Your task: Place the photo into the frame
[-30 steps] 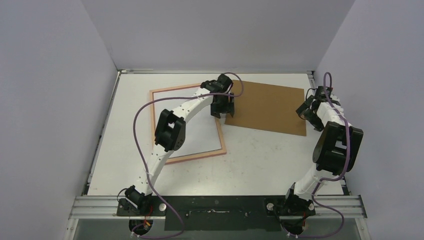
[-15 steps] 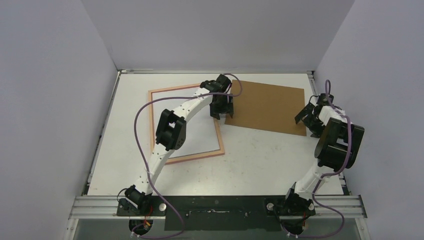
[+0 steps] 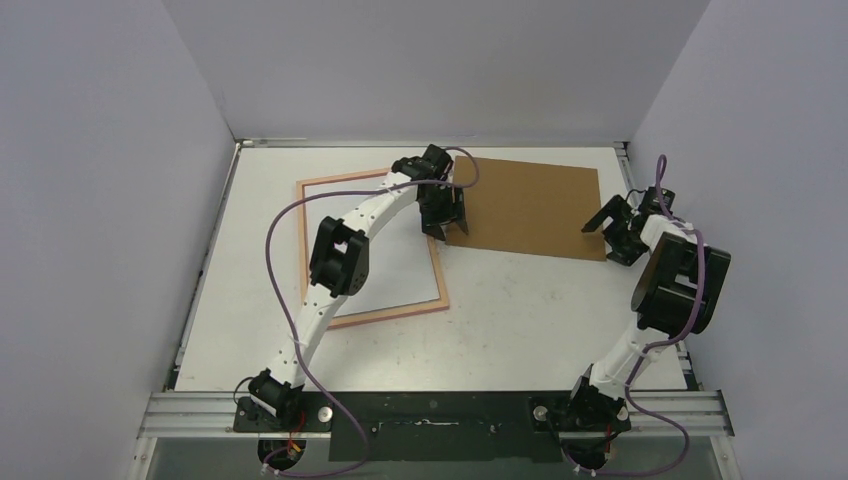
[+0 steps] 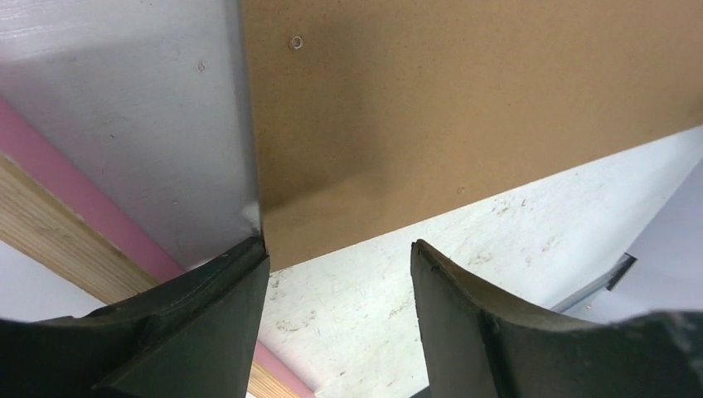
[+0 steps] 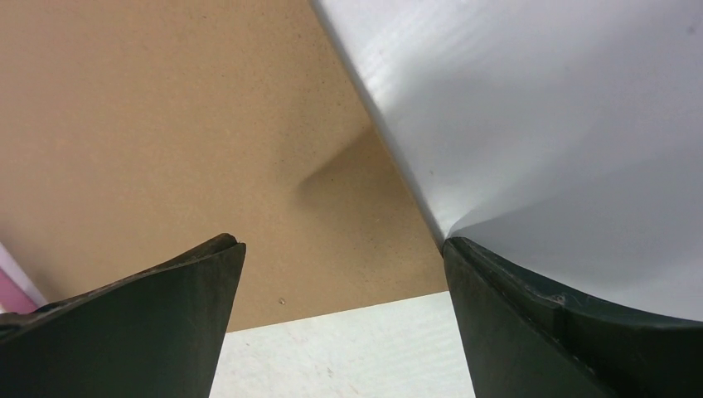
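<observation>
The pink frame (image 3: 340, 178) lies flat at the left centre, and its pink face and wood edge show in the left wrist view (image 4: 66, 184). The area inside it is white. The photo's seascape side shows in no view. Bare white table, shaded and shiny, lies beside the brown backing board (image 3: 530, 210). My left gripper (image 3: 445, 222) is open at the board's near left corner (image 4: 340, 249). My right gripper (image 3: 605, 235) is open at the board's near right corner (image 5: 344, 242). Both grippers are empty.
The white table (image 3: 520, 320) is enclosed by grey walls on three sides. A pale grey surface (image 5: 539, 108) fills the upper right of the right wrist view, against the right finger. A metal rail (image 3: 440, 410) carries the arm bases.
My right gripper has moved left onto the board's near right corner. The board has shifted slightly left and away. My left gripper has barely moved.
</observation>
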Controlling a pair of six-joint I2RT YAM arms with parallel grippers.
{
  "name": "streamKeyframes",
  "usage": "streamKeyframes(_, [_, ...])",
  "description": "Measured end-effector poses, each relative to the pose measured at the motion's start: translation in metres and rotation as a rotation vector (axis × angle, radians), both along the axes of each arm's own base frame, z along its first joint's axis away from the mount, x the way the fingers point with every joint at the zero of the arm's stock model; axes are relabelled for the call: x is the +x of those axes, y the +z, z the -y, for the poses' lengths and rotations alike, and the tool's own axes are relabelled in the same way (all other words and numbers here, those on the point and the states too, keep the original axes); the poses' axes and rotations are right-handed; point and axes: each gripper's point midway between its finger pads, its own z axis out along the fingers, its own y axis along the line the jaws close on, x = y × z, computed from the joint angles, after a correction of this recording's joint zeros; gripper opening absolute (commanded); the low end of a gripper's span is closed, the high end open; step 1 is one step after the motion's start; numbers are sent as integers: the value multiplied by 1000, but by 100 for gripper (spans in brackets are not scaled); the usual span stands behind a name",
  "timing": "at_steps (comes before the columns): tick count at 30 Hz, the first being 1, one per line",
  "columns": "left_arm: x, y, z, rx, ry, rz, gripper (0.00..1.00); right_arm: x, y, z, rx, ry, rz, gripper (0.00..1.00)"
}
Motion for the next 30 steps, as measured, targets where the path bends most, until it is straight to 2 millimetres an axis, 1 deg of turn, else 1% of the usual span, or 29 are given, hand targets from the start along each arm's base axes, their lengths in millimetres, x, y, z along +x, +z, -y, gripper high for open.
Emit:
streamKeyframes(3, [1, 2, 0, -31, 9, -20, 59, 12, 4, 0, 17, -5, 52, 94])
streamKeyframes(5, [5, 3, -1, -49, 18, -25, 59, 15, 4, -1, 23, -11, 70, 94])
streamKeyframes(10, [13, 5, -1, -76, 21, -9, 58, 21, 5, -1, 36, -32, 103, 94])
streamKeyframes(13, [17, 6, 0, -86, 14, 7, 58, 20, 6, -1, 33, -46, 123, 93])
streamKeyframes(16, [18, 6, -1, -85, 7, 17, 57, 13, 6, -3, 20, -61, 130, 93])
streamKeyframes(19, [20, 6, -4, -72, -2, 36, 56, 1, 5, -10, 3, -71, 117, 93])
streamKeyframes(21, [21, 8, -7, -52, -4, 53, 54, -6, 4, -15, -3, -75, 106, 93])
streamKeyframes(24, [23, 13, -16, -11, 1, 81, 54, -14, 3, -25, -5, -67, 94, 93])
streamKeyframes(28, [17, 30, -31, 40, -1, 118, 54, -30, 2, -46, -10, -31, 61, 93])
streamKeyframes(30, [15, 45, -37, 52, -3, 146, 54, -39, 1, -55, -11, -13, 44, 93])
